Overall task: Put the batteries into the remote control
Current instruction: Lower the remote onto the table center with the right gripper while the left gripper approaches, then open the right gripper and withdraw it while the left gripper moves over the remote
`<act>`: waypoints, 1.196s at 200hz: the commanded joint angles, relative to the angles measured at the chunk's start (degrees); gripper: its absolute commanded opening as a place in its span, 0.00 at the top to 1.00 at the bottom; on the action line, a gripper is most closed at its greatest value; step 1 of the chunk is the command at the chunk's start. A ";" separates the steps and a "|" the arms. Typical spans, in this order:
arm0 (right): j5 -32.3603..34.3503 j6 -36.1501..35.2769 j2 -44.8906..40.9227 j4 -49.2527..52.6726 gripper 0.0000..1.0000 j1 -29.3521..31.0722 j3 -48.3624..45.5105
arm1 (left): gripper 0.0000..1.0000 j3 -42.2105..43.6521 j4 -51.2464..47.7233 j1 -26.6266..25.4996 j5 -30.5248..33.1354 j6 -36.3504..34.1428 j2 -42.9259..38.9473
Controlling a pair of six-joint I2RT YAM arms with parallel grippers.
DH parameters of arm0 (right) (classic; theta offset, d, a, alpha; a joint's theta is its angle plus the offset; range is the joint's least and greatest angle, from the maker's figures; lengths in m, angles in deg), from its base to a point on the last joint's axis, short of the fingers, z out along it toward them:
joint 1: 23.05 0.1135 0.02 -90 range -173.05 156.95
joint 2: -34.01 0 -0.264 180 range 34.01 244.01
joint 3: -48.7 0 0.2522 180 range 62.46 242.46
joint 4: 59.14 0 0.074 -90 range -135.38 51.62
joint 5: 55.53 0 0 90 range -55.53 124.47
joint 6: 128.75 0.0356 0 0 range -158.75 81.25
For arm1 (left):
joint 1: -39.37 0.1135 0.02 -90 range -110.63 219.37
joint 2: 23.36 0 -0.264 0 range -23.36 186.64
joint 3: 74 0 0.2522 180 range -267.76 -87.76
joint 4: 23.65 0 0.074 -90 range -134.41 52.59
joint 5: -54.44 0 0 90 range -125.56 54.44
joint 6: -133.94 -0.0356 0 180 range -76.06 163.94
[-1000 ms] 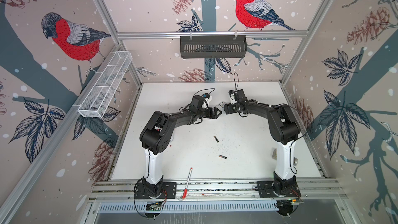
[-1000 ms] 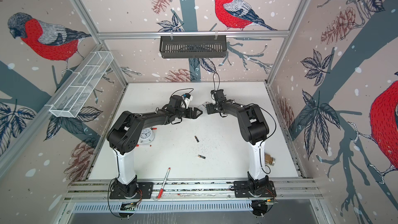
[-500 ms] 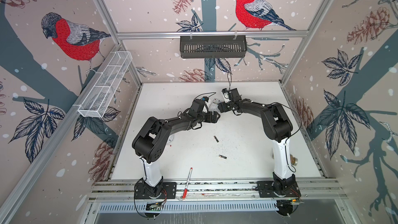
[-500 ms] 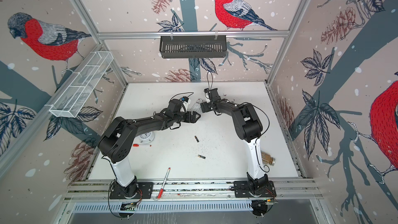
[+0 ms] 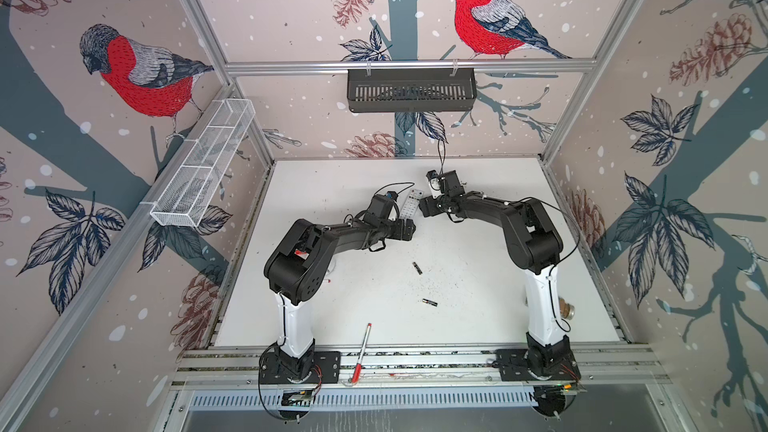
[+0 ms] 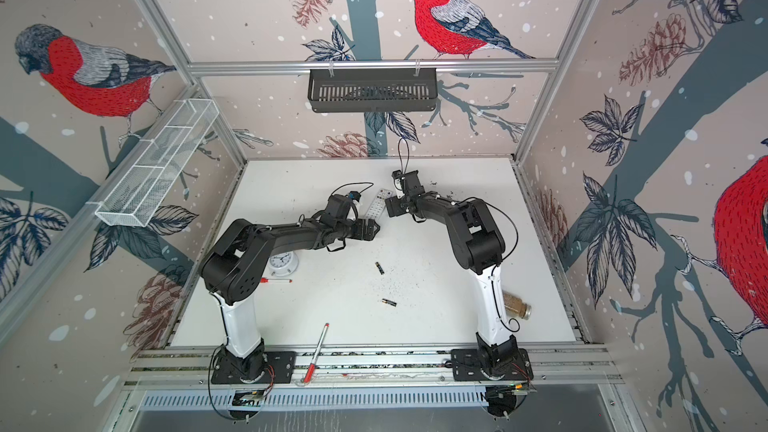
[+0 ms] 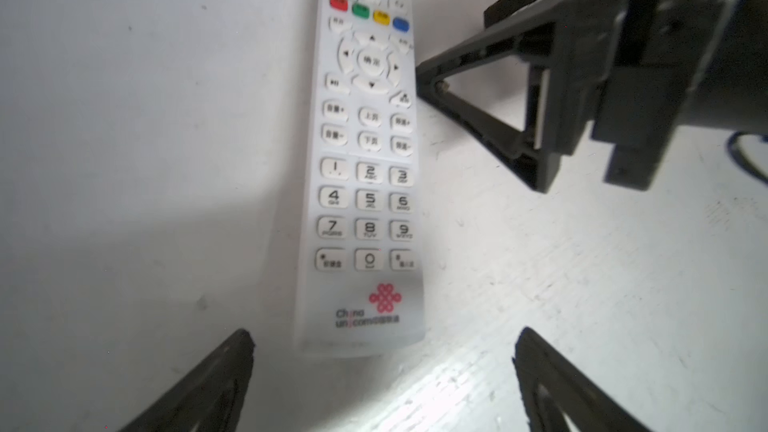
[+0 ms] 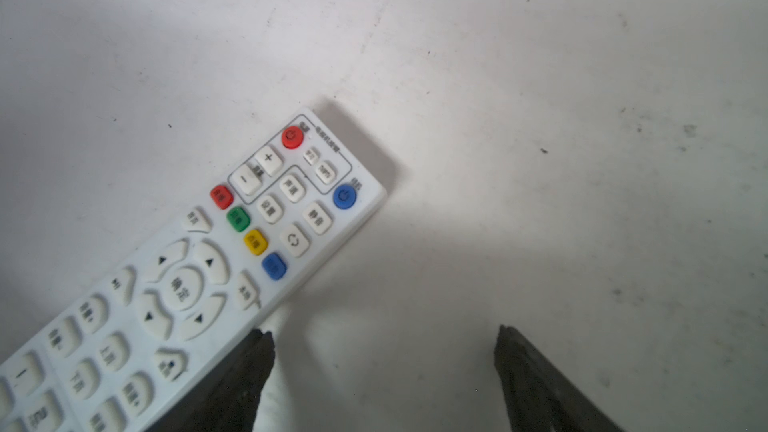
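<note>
Since the earlier frames, the left arm has drawn back, and the remote control [image 5: 410,206], previously largely hidden beneath the two grippers, now lies exposed near the back of the table [image 5: 469,317], flat and button side up. The battery compartment is presumably on the underside, so the unit will likely need turning over before loading can begin. The left gripper [image 7: 382,361] stands fully spread just off the logo end of the remote and holds nothing. The right gripper [image 8: 382,344] is likewise wide open and empty. One of its fingers [image 8: 249,371] sits at the remote's long edge, but contact cannot be confirmed. The batteries [image 5: 417,268] lie loose toward the front of the table, well apart from the remote. The white wire basket [image 5: 199,176] on the left wall shows nothing inside. The black slotted tray [image 5: 411,89] on the back rail hides its interior. A jar [image 6: 515,305] lies on its side beside the right arm's base, contents unclear.
</note>
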State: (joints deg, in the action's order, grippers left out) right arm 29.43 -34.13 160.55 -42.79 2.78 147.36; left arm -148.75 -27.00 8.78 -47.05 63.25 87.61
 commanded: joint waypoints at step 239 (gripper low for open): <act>-3.20 3.45 -7.59 8.18 0.00 -4.01 -7.17 | 0.02 -12.47 -16.24 -1.71 11.11 -4.27 2.58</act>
State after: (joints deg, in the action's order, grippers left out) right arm 26.72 -32.40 154.58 -38.68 -1.40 141.66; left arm -158.52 -36.44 6.97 -38.00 60.43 89.43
